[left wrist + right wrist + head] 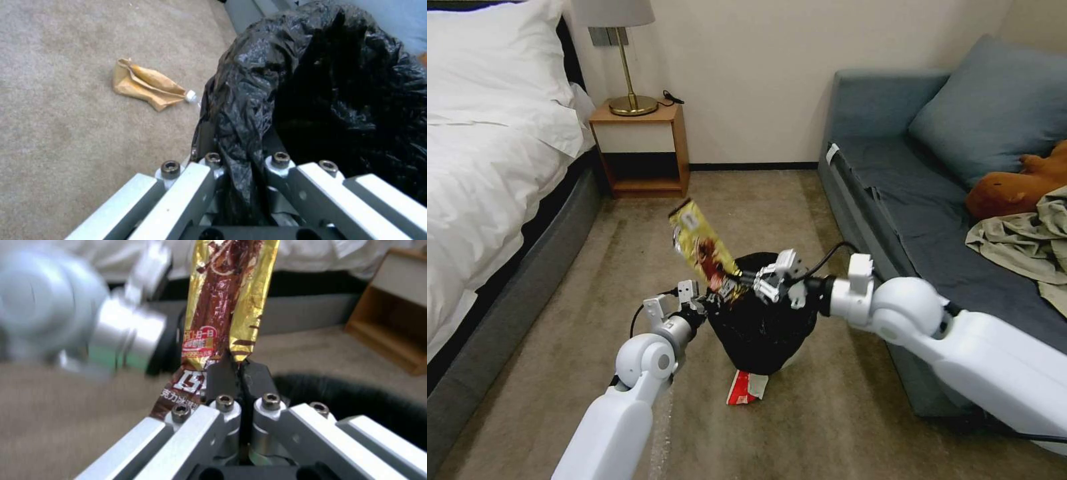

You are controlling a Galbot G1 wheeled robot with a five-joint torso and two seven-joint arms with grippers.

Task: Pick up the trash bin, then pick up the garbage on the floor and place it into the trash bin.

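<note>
Head view: the left end effector [694, 303] is clamped on the rim of the trash bin [760, 327], holding it clear of the floor [594, 280] between bed and sofa. The right end effector [740, 283] is closed on the lower end of the gold-brown snack wrapper [700, 243], which stands tilted above the bin's left rim, mostly outside the mouth.

Assessment: the step in hand is depositing this wrapper. It would be done well by bringing the wrapper's full length over the black liner's opening before letting go, since a long, light foil could tip over the edge; the bin should stay level.

Remaining litter: a red snack wrapper [746, 388] lies on the carpet beneath the bin; in the left wrist view a crumpled tan pouch with a white spout cap rests on the carpet.

Markings: the right wrist view shows red and white Chinese print on the wrapper; I cannot read it reliably.
</note>
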